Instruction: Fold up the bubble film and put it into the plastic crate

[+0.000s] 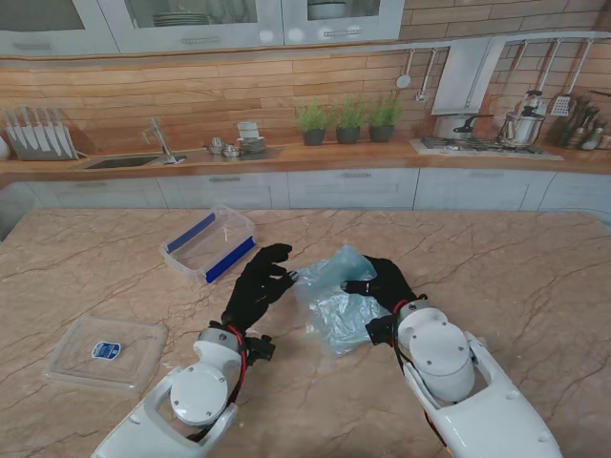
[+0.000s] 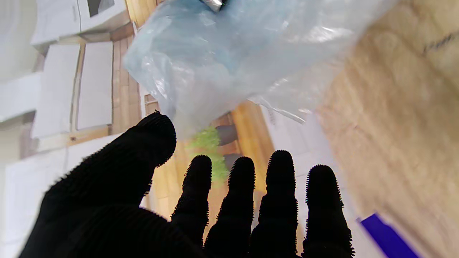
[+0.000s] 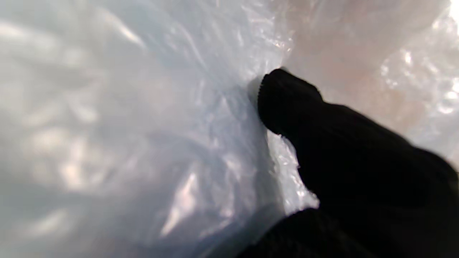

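Film sits btwn the two hands, crate off to the left.
Right hand (image 1: 384, 282) pinches the bubble film (image 1: 334, 298), part lifted off the table (image 1: 535, 267). Left hand (image 1: 260, 283) is spread wide w/ nothing in it, just beside the film's left edge & nearer the plastic crate (image 1: 209, 244).

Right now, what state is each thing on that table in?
bubble film: crumpled, partly lifted, not in the crate
plastic crate: open, nothing visible inside
lid: off, lying flat at my left
right hand: shut on the bubble film
left hand: open, fingers spread beside the film
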